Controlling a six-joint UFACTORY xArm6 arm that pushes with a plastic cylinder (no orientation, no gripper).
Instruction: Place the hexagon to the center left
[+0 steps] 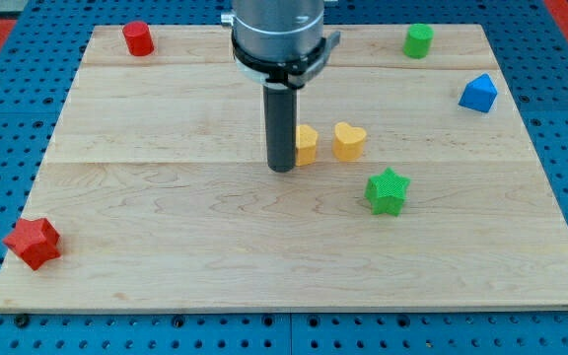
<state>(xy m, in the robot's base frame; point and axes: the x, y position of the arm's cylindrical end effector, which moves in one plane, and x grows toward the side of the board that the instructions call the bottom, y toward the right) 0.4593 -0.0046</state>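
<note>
**Desk:** What does the frame show?

**Photographer:** A wooden board (166,247) on a blue pegboard. My tip (281,169) stands just above the frame's centre, touching or all but touching the left side of a yellow hexagon (307,144), which the rod partly hides. There is no hand to open or close here; it is a bare rod, resting on the board.

**Desk:** What surrounds it?

**Photographer:** A yellow heart (349,141) just right of the hexagon, a green star (388,191) lower right, a green cylinder (418,40) and a blue block (478,93) at upper right, a red cylinder (138,38) at upper left, a red star (34,243) at lower left.

**Desk:** How will the hexagon handle?

**Photographer:** It looks like a small, stiff, light plastic piece that should slide readily on smooth wood and may turn if pushed off-centre. The target lies at centre left, so by my reading the tip sits on the wrong side. It would need to come round to the right face, in the narrow gap beside the heart, and push squarely through the middle.
</note>
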